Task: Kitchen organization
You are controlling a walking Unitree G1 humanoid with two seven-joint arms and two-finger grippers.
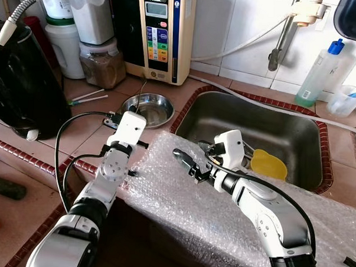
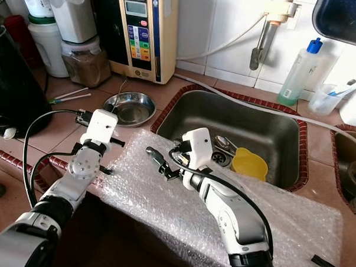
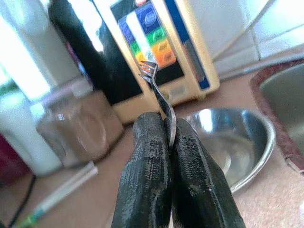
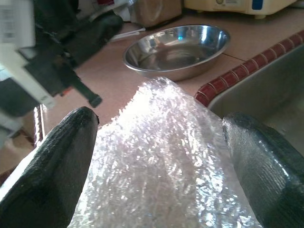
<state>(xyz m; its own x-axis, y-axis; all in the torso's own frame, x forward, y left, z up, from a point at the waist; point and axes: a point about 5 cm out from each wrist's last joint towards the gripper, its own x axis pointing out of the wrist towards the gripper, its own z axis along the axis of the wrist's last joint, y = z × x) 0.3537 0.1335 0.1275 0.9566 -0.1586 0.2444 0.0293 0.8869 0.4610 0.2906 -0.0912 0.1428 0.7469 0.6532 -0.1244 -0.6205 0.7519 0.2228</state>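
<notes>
I have a fork clamped between the two fingers of my left gripper, tines pointing away, held over the tabletop just beside the steel bowl. I judge the organizing is only at its beginning: the fork is picked up but not yet put in any place, and a spoon and a yellow cup lie in the sink. My right gripper is spread wide and holds nothing, above the sheet of bubble wrap that covers the front edge of the tabletop. The tabletop is of brown tiles with a red border. At the white tiled wall stand a water purifier, a brown jar, white containers and a green soap bottle.
</notes>
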